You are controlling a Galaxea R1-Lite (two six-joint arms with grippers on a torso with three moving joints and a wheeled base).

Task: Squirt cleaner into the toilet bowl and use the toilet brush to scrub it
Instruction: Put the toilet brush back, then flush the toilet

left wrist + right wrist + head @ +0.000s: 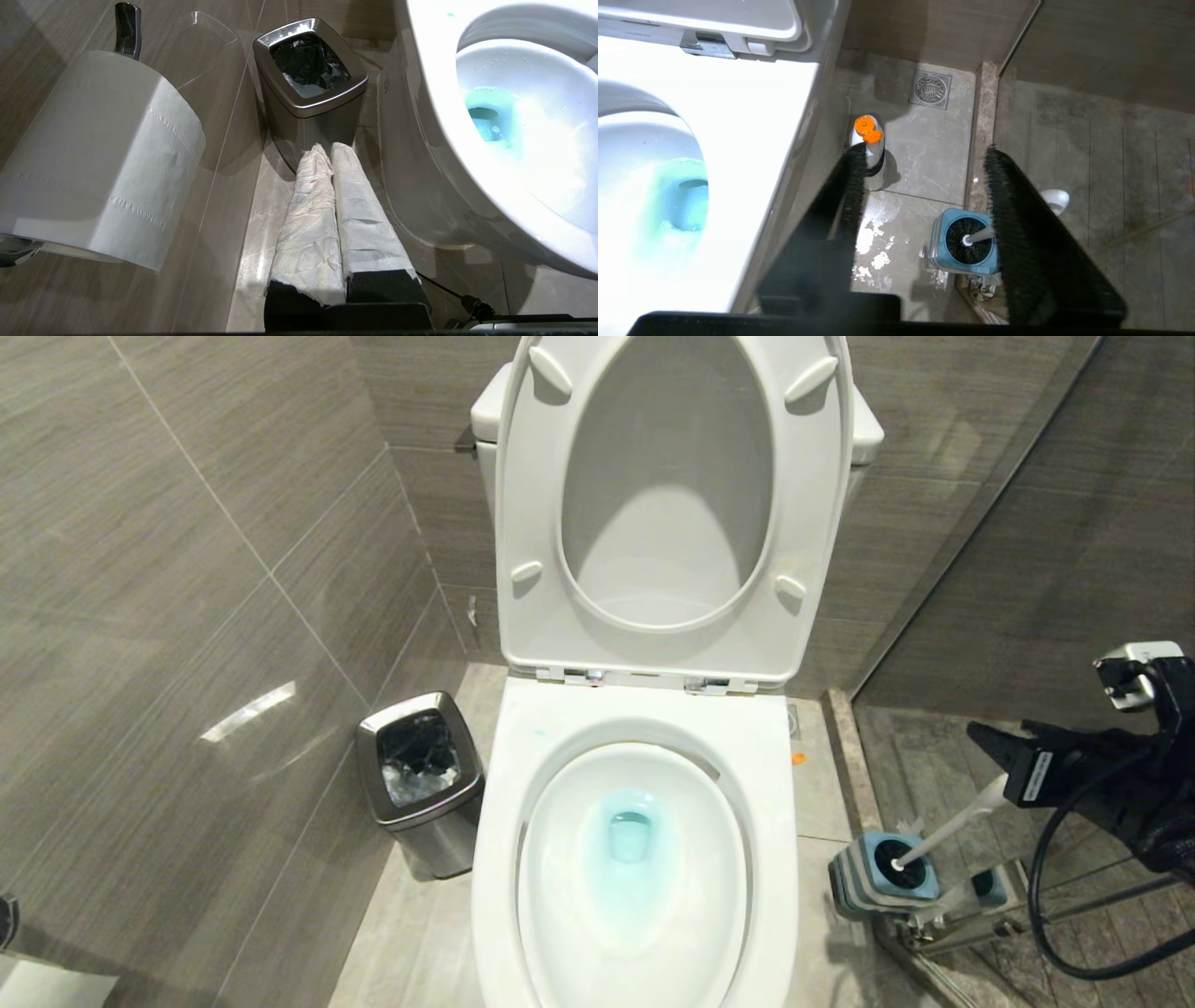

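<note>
The white toilet bowl [719, 859] stands with seat and lid raised, and turquoise-blue cleaner [630, 835] pools at its bottom [684, 205]. The toilet brush [952, 826] rests in its blue-grey holder [864, 877] on the floor to the right, its white handle leaning right. My right gripper [990, 747] hovers over the handle's upper end. In the right wrist view this gripper [924, 151] is open; the handle [978, 235] passes behind one finger, its tip [1055, 199] showing beyond, and nothing lies between the jaws. My left gripper [324, 149], wrapped in white paper, is shut and empty, low beside the bowl.
A steel bin [420, 779] stands left of the toilet, with a toilet-paper roll [98, 154] on the left wall. A bottle with an orange cap [871, 149] stands by the toilet's right side. A floor drain [930, 89] and a raised sill [980, 140] lie near the holder.
</note>
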